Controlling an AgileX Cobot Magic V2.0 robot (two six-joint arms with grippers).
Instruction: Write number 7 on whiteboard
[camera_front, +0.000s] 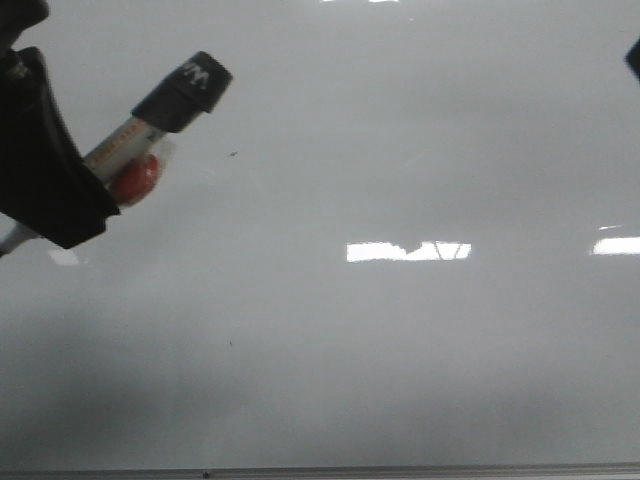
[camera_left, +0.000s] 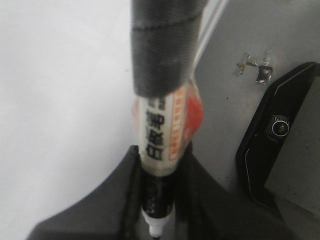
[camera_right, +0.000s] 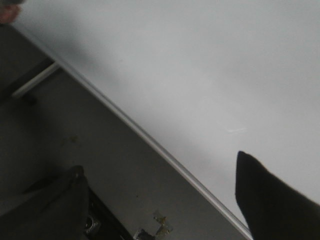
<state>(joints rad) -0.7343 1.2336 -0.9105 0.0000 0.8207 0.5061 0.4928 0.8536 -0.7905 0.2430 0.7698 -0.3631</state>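
Glossy pale grey-white whiteboard (camera_front: 400, 150) fills the front view, bearing bright rectangular light reflections (camera_front: 408, 251), two tiny dark specks (camera_front: 233, 154), and a thin grey frame edge (camera_front: 400, 470) along its near side; no drawn stroke of the number 7 shows on it. Item one: left gripper (camera_left: 157, 200), dark fingers (camera_left: 115, 200) pressed against both sides of a marker (camera_left: 162, 135), pinching its barrel just above the tip. Marker barrel pale with black printed characters and an orange-red patch, wrapped in clear tape; black tip section ending in a white collar; far end covered by a dark grey cap (camera_left: 162, 45). Seen from the front, the same marker (camera_front: 150, 140) lies tilted over the whiteboard's left part, black cap (camera_front: 185, 90) pointing up and right, barrel running down into the black left gripper (camera_front: 45, 170). Whether the tip touches the whiteboard cannot be told. Item two: right gripper (camera_right: 165, 200), two dark fingers (camera_right: 272, 200) spread well apart, holding nothing; one over the whiteboard (camera_right: 200, 65), the other beyond its frame edge (camera_right: 150, 145) over grey floor (camera_right: 100, 150). Scraps of tape (camera_right: 157, 225) lie on that floor beside the frame edge.
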